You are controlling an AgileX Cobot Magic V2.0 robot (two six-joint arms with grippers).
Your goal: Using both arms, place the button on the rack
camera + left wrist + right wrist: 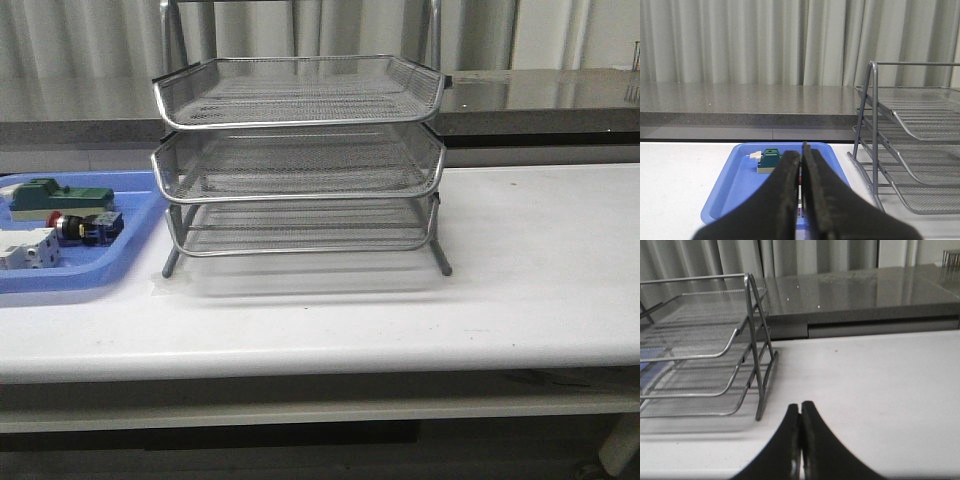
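both of your grippers are closed on nothing; the button sits in the blue tray beside the rack.

your left gripper [802, 165] has its fingers pressed together with nothing between them, hanging above the near end of the blue tray [128, 262]. your right gripper [800, 415] is likewise pinched closed and empty, over bare white table [520, 260] on the rack's other side. taking the rack [298, 160] as your landmark: the tray lies just to its left, and in it the button [80, 227] rests on its side, red head pointing away from the rack. behind the button is a green block [58, 196]; a white breaker [25, 248] lies in front of it, further from the rack. all three rack tiers are bare.
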